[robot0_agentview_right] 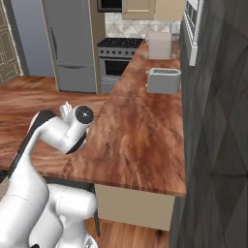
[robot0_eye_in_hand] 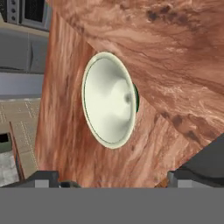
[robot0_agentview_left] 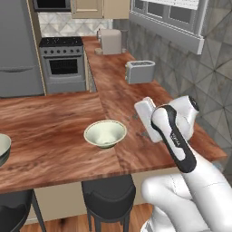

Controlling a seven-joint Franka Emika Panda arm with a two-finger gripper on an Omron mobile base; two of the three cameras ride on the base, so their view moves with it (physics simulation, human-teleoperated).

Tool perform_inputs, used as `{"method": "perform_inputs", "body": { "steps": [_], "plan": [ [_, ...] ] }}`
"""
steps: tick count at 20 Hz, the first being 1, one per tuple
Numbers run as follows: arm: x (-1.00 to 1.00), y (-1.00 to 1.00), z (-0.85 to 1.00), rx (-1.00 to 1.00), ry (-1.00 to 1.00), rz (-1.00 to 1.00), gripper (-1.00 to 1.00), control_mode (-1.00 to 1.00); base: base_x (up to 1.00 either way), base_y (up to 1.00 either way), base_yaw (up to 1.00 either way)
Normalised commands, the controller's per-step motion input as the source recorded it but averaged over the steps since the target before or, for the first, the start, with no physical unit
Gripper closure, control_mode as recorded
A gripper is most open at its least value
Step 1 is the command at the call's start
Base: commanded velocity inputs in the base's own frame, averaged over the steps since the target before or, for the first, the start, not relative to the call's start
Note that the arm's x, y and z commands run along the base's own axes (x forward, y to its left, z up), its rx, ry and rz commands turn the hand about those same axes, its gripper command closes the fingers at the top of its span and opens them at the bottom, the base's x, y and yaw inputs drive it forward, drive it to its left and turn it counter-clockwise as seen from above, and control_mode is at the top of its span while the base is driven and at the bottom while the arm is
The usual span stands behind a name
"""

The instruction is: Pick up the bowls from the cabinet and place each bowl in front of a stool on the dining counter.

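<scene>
1. Your gripper (robot0_eye_in_hand: pixel 113 177) stands wide open, holding and touching nothing; its tips flank the bottom of the hand view.
2. The wide bowl (robot0_agentview_left: pixel 105 133) sits upright on the dining counter (robot0_agentview_left: pixel 54 136), near its front edge, above a stool (robot0_agentview_left: pixel 108 192).
3. Your arm (robot0_agentview_left: pixel 174 138) is folded just right of that bowl.
4. A second bowl (robot0_agentview_left: pixel 3 147) rests at the left edge.

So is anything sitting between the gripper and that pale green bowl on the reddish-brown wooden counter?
Nothing visible does. The pale green ceramic bowl sits alone on bare reddish-brown wood counter, above a black padded stool. In the hand view the open gripper looks straight at it with only counter surface between. The grey toaster stands far back, out of the way.
</scene>
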Motion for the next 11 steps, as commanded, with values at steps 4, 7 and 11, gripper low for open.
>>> {"method": "perform_inputs", "body": {
  "steps": [4, 7, 11],
  "plan": [
    [-1.00, -0.38, 0.63, 0.00, 0.00, 0.00, -1.00, -1.00, 0.00, 0.00, 0.00],
    [-1.00, -0.37, 0.52, 0.00, 0.00, 0.00, -1.00, -1.00, 0.00, 0.00, 0.00],
    [-1.00, -0.36, 0.67, 0.00, 0.02, -0.04, -1.00, -1.00, 0.00, 0.00, 0.00]
  ]
}}
